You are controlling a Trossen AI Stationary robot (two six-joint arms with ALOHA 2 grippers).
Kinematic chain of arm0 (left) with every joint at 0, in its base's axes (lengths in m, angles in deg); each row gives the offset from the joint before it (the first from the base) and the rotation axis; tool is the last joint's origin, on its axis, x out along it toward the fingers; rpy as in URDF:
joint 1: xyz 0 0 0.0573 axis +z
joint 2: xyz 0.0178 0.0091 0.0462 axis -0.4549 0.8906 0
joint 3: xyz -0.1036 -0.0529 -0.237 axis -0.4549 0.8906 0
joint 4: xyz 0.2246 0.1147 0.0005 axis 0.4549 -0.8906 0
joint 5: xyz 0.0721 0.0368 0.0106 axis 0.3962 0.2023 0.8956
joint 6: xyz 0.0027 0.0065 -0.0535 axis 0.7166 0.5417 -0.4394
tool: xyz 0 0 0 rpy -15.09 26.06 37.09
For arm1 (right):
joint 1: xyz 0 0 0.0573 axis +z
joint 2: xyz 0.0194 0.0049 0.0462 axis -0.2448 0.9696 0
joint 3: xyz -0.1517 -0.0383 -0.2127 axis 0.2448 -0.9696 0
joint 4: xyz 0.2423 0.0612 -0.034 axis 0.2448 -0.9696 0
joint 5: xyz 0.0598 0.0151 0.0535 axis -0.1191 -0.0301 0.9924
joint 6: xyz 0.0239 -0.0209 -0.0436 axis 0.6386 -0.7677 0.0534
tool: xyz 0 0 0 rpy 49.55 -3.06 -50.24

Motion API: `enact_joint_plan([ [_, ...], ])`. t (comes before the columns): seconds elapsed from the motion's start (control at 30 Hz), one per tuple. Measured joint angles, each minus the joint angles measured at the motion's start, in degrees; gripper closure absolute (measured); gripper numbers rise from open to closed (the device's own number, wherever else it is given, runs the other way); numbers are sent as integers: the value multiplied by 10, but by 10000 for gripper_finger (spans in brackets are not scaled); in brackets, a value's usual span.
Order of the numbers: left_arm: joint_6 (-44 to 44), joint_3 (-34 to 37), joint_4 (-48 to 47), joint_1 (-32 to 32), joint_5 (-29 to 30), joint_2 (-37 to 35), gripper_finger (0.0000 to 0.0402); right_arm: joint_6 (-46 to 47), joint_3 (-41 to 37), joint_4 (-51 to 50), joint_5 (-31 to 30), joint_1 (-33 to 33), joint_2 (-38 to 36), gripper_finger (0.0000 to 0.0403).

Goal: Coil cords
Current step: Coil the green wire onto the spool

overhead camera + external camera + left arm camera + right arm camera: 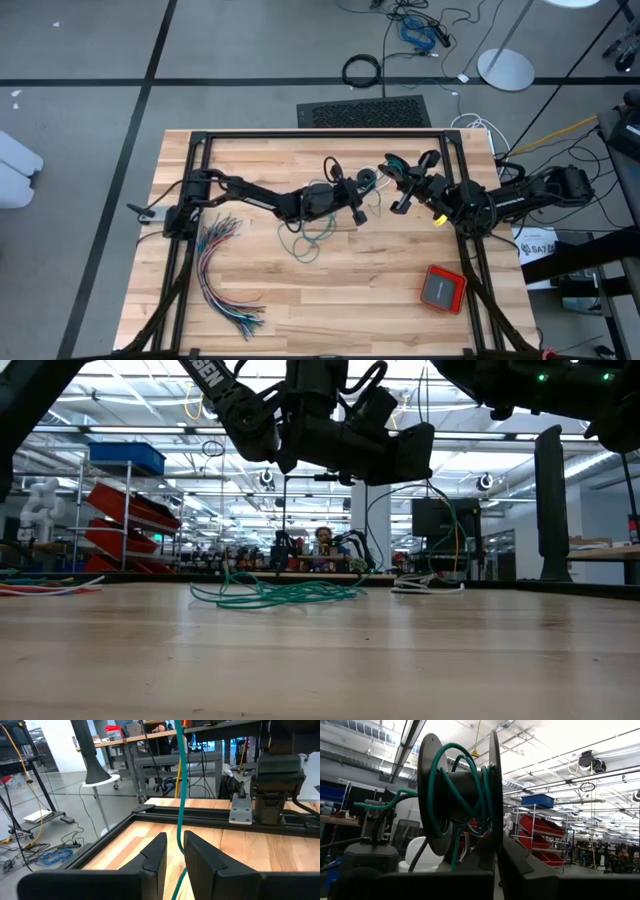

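Note:
A teal-green cord (pixel 305 238) lies in a loose heap (pixel 280 592) on the wooden table, mid-table. One strand (pixel 181 795) rises from the heap, passes between the fingers of my left gripper (pixel 174 842), and goes on to a black spool (pixel 460 795). Several turns of the cord are wound on the spool's hub. My right gripper (pixel 498 851) is shut on the spool and holds it above the table's far right part (pixel 398 168). A small dark coil (pixel 365 181), perhaps the black cord, lies between the two grippers. My left gripper has the teal strand (pixel 180 851) between its two fingertips, which point level across the table. The strand runs upright through the narrow gap, fairly straight above the fingers and slack below them. My right gripper pinches the rim of one spool flange (pixel 495 827) between its two fingers, coming from below and slanting upward. The spool stands on edge above the fingers, clear of the table.
A fanned bundle of many-coloured wires (pixel 222 275) lies at the near left. An orange-red box (pixel 442 288) sits at the near right. A black frame rail (pixel 320 135) runs along the table's far edge. Bare wood lies along the near edge.

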Motion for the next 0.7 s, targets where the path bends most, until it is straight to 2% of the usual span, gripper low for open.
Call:
enact_joint_plan([
  [0.2,1,0,-2,0,0,0,338,0,0,-3,0,0,0,403],
  [0.37,26,0,-5,0,-1,0,392,0,0,-4,0,0,0,403],
  [0.6,46,-3,-32,0,-1,0,399,3,0,-12,-5,0,0,403],
  [0.7,60,-9,-44,-1,-1,0,399,-1,0,-32,-27,0,0,403],
])
